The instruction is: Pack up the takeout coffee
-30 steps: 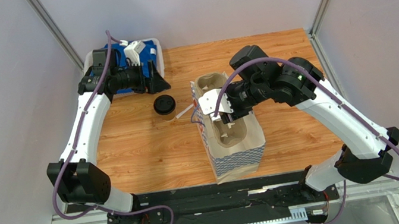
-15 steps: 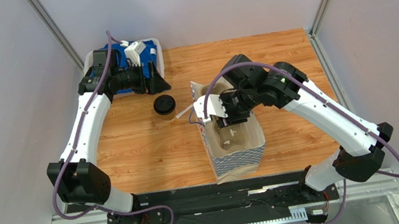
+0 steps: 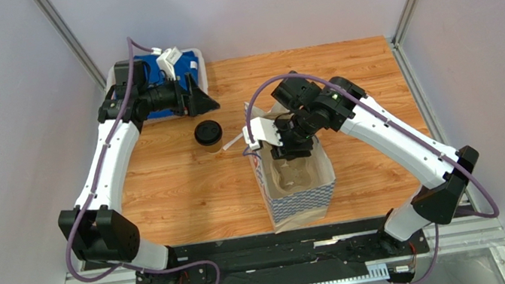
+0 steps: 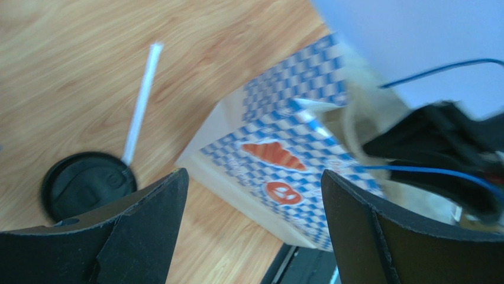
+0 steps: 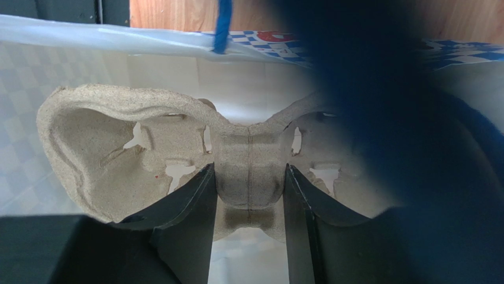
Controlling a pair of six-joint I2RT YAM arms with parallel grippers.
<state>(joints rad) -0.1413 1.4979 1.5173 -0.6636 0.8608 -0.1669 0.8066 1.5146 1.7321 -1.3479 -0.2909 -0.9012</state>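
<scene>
Paper bag (image 3: pixel 303 202), blue-white check, croissant print on side, stands upright and open near worktop's (image 3: pixel 180 192) near edge, about midway along; pulp cup carrier (image 5: pixel 248 171) sits down inside bag, below rim; thin white wrapped straw (image 3: pixel 233 142) lies flat just left of bag's far corner; blue-and-white bin (image 3: pixel 194 63) at far left corner.

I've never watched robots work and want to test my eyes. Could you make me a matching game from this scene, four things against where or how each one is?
Things:
1. takeout coffee
2. pulp cup carrier
3. white straw
4. left gripper

States:
A. open, holding nothing
B. inside the checked paper bag, gripped by the right gripper
C. standing upright on the wooden table
D. lying flat between coffee and bag

Pairs: 1-C, 2-B, 3-D, 4-A
</scene>
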